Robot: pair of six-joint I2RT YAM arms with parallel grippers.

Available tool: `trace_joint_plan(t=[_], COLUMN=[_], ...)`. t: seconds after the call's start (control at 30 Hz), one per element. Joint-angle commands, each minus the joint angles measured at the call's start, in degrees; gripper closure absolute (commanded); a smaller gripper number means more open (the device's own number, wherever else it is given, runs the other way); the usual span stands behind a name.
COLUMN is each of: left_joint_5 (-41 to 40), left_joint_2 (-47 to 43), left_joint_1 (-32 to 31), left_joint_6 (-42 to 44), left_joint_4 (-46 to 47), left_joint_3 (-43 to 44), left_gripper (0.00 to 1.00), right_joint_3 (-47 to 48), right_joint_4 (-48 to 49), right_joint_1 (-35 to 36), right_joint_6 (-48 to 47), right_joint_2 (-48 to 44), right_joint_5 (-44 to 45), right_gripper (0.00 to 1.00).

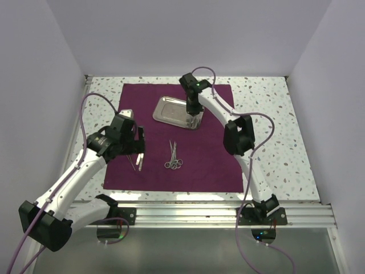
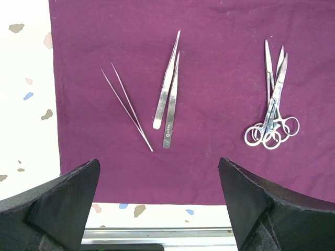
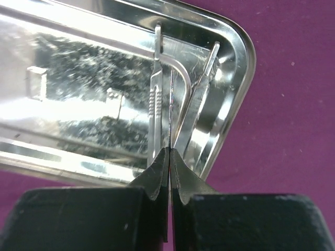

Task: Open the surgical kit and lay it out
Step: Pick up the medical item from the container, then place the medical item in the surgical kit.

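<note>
The plum cloth wrap (image 1: 205, 165) lies spread flat on the table. The steel tray (image 1: 168, 108) sits on its far part. My right gripper (image 1: 193, 119) is at the tray's near right corner, shut on a thin steel instrument (image 3: 171, 104) seen edge-on. Two slim flat handles (image 3: 155, 89) (image 3: 201, 99) lie in the tray (image 3: 246, 57) beside it. My left gripper (image 1: 137, 145) is open and empty above the cloth's near left part. Ahead of it lie thin tweezers (image 2: 127, 109), thicker tweezers (image 2: 168, 99) and a bunch of ring-handled scissors and forceps (image 2: 272, 112).
The speckled tabletop (image 1: 274, 114) surrounds the cloth. White walls enclose the left, right and back. An aluminium rail (image 1: 199, 214) runs along the near edge, also seen in the left wrist view (image 2: 157, 232). Purple cables (image 1: 85, 114) loop off both arms.
</note>
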Motion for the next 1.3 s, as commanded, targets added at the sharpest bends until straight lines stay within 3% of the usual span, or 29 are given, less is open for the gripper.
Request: trace_joint_plan(t=[0.0, 0.37, 0.47, 0.8, 0.97, 1.27], left_joint_5=[0.9, 0.6, 0.4, -1.0, 0.2, 0.7], left_joint_2=[0.1, -0.5, -0.1, 9.7, 13.9, 14.7], left_joint_1=[0.3, 0.3, 0.3, 0.3, 0.3, 0.3], left_joint_6=[0.8, 0.0, 0.0, 2.6, 3.0, 2.7], left_joint_4=[1.8, 1.3, 1.6, 4.4, 4.8, 3.5], left_joint_3=[1.4, 2.1, 2.4, 10.9, 14.7, 15.5], left_gripper=[0.01, 0.02, 0.0, 0.0, 0.0, 0.01], right_joint_3=[-1.3, -9.7, -18.6, -62.3, -75.7, -77.9], right_joint_4=[2.4, 4.3, 6.4, 18.6, 24.7, 27.6], right_joint_1=[0.1, 0.0, 0.0, 0.9, 2.6, 3.7], right_joint_6=[-0.1, -0.2, -0.1, 1.3, 3.9, 3.2], right_joint_2=[-10.5, -17.2, -24.0, -51.7, -56.3, -52.8], right_joint_5=[-0.7, -2.6, -3.4, -10.8, -14.1, -13.2], right_gripper=[1.0, 1.0, 1.0, 1.0, 1.0, 1.0])
